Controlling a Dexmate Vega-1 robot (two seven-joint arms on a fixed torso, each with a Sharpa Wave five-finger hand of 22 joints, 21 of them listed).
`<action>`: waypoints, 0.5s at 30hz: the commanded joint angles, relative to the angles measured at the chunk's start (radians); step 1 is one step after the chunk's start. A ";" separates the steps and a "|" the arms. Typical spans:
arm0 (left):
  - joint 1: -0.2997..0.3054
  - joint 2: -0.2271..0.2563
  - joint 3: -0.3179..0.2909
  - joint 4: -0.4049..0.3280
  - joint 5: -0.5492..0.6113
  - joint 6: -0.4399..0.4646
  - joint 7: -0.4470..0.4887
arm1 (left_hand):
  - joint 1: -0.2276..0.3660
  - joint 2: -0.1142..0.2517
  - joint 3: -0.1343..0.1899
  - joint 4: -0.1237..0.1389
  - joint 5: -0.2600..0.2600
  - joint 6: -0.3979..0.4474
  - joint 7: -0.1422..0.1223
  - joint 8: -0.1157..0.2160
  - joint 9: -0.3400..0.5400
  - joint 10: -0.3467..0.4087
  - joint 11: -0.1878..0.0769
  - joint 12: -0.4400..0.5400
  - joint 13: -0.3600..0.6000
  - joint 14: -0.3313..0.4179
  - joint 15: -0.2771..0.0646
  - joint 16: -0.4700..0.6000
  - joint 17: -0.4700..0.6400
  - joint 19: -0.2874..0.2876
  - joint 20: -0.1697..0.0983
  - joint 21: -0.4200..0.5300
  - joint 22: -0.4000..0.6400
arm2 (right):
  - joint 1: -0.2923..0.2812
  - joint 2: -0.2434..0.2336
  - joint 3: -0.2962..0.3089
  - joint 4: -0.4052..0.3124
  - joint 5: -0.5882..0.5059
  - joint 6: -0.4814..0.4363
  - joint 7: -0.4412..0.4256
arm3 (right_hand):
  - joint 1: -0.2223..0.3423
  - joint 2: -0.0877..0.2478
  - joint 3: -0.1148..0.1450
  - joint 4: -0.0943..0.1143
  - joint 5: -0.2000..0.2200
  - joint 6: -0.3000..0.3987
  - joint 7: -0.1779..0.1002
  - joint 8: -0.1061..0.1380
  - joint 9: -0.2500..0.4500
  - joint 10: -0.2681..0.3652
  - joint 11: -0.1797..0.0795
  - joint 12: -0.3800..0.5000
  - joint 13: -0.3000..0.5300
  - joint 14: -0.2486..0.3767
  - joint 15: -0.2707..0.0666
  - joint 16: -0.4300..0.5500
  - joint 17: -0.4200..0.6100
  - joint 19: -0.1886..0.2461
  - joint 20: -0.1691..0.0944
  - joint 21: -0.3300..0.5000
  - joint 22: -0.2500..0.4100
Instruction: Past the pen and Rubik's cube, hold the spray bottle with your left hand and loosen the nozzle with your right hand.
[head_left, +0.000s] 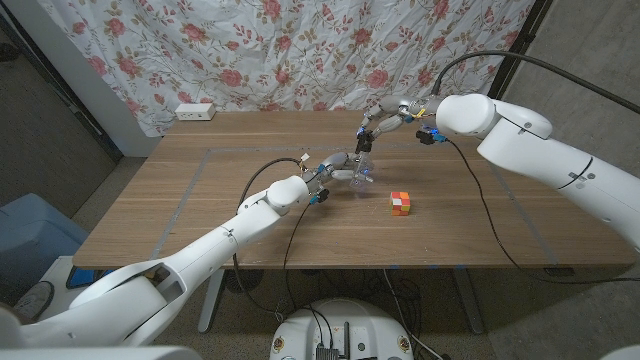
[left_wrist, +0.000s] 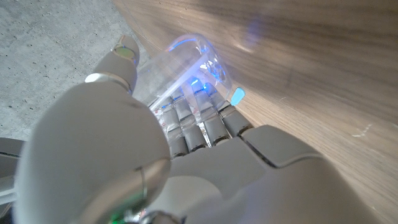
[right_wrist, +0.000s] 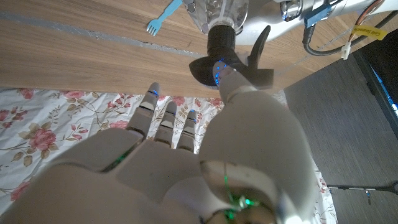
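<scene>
Both hands are on the bottle at once, from where I'm standing. Starting at the fingers: the left hand (left_wrist: 186, 143) has its fingers (left_wrist: 199, 121) wrapped around the clear body of the spray bottle (head_left: 362, 172), thumb on the other side, so that's a proper grasp. The right hand (head_left: 385, 118) comes in from above, and in its wrist view the thumb (right_wrist: 233, 78) presses right against the black nozzle (right_wrist: 222, 46) while the other fingers look spread off to the side. Can't tell if it's truly pinching yet.

Bottle stands upright mid-table, long axis vertical, nozzle on top, directly under the right hand's fingertips. So the twist has to go around that vertical axis, I'd guess.

Rubik's cube (head_left: 400, 203) sits just beside the bottle, nearer the front edge. Blue fork thing (right_wrist: 163, 15) lies on the wooden table (head_left: 180, 210).
</scene>
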 joint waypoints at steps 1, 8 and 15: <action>-0.012 -0.010 0.003 0.020 0.000 -0.007 -0.004 | -0.153 0.162 0.024 0.014 -0.001 0.028 0.019 0.002 0.002 0.014 -0.004 -0.003 0.006 0.007 -0.099 -0.005 0.005 -0.004 -0.018 -0.001 0.005 | -0.014 -0.010 0.018 -0.008 0.013 0.006 -0.024 | 0.021 -0.002 -0.001 -0.001 0.002 0.010 -0.001 0.004 0.000 0.008 -0.002 0.007 0.004 -0.001 -0.014 0.009 0.005 0.005 0.006 0.003 0.001; -0.018 -0.016 0.005 0.032 0.001 -0.013 -0.003 | -0.154 0.163 0.025 0.014 -0.001 0.030 0.018 0.002 0.002 0.014 -0.004 -0.004 0.006 0.007 -0.100 -0.006 0.005 -0.003 -0.018 -0.001 0.005 | -0.020 -0.020 0.030 -0.015 0.018 0.010 -0.034 | 0.047 -0.006 0.002 -0.004 0.008 -0.004 -0.003 -0.006 -0.010 0.003 -0.007 0.002 0.004 -0.020 -0.023 0.006 0.010 -0.012 0.013 -0.002 0.002; -0.023 -0.020 0.004 0.038 0.003 -0.016 0.002 | -0.154 0.163 0.025 0.014 -0.001 0.030 0.018 0.002 0.002 0.014 -0.005 -0.004 0.007 0.007 -0.101 -0.005 0.006 -0.003 -0.018 -0.001 0.005 | -0.027 -0.028 0.049 -0.015 0.033 0.026 -0.041 | 0.059 -0.009 0.001 -0.002 0.012 -0.025 -0.003 -0.020 -0.019 -0.004 -0.010 -0.002 0.003 -0.031 -0.023 0.004 0.013 -0.031 0.017 -0.006 0.002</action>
